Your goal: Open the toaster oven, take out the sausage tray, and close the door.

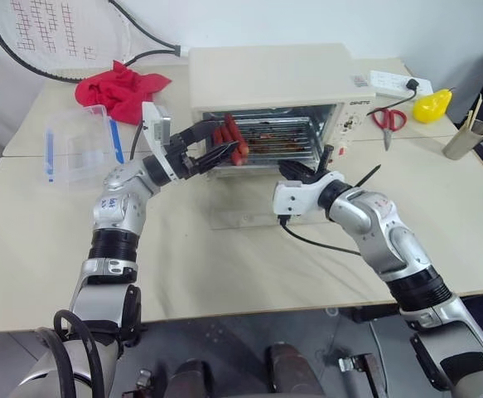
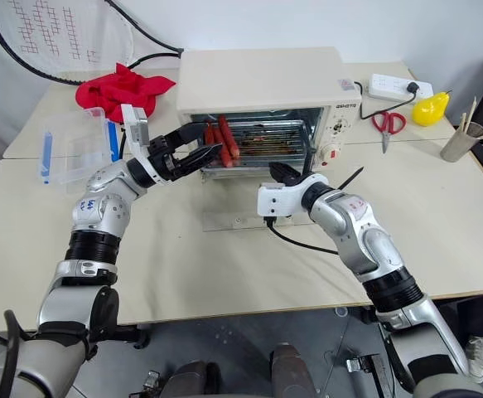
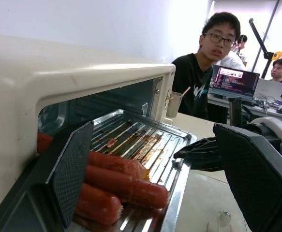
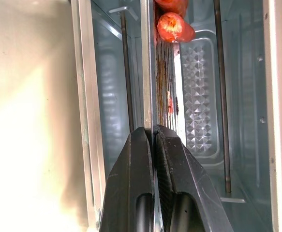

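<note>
Toaster oven (image 1: 270,79) sits upper centre of the frame on the counter (image 1: 224,265), door (image 1: 241,211) dropped flat and open in front of it, glass showing the counter through; sausage tray (image 3: 145,154) is partly slid out of the cavity, three sausages (image 3: 116,181) bunched at its left end; right end effector (image 4: 153,145) is pinched shut on the tray's front rim, centre-right of the opening, rim edge running between the two fingers in the right wrist view; left end effector (image 1: 204,149) has its jaws spread wide at the tray's left front corner, one pad on either side of the sausage end, not closed on anything as far as I can tell; handling judgement: tray is thin stiff sheet metal, light, but greasy and stained so the rim is likely slippery; load is off-centre to the left, so a single pinch on the right would let it tip and roll the sausages; best hold is the raised rim at two points, right one already on, left one on the bare lip beside the sausages, not on the meat, which is soft and would squash or slide; keep it level coming out; door stays down until the tray clears; clear plastic box (image 1: 79,145) with blue clips sits at the left of the frame, well apart from the oven.
</note>
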